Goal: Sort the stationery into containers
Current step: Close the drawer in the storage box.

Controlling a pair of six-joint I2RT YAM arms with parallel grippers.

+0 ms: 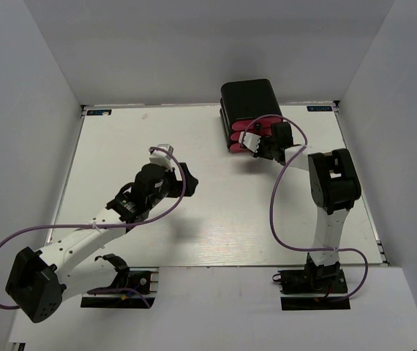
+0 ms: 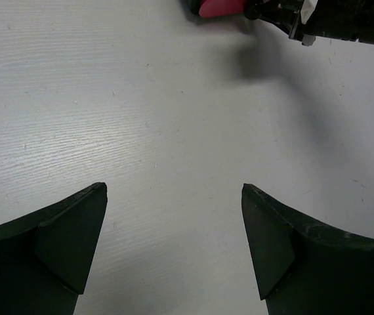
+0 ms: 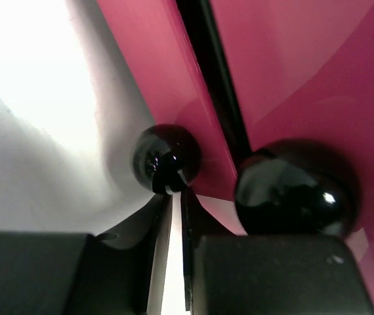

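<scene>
The glossy black cabinet (image 1: pixel 251 95) stands at the back of the table, its three pink drawers (image 1: pixel 246 135) facing the front. My right gripper (image 1: pixel 258 145) is at the drawer fronts. In the right wrist view its fingers are shut to a thin slit (image 3: pixel 177 191), and the tips touch the underside of one black round knob (image 3: pixel 166 156) on a pink drawer front (image 3: pixel 151 79). A second knob (image 3: pixel 295 190) sits just to the right. My left gripper (image 1: pixel 186 180) is open and empty above bare table (image 2: pixel 174 190). No stationery is in view.
The white table (image 1: pixel 216 219) is walled by white panels at the left, back and right. In the left wrist view the right arm's wrist (image 2: pixel 344 23) and a corner of a pink drawer (image 2: pixel 216 6) show at the top edge.
</scene>
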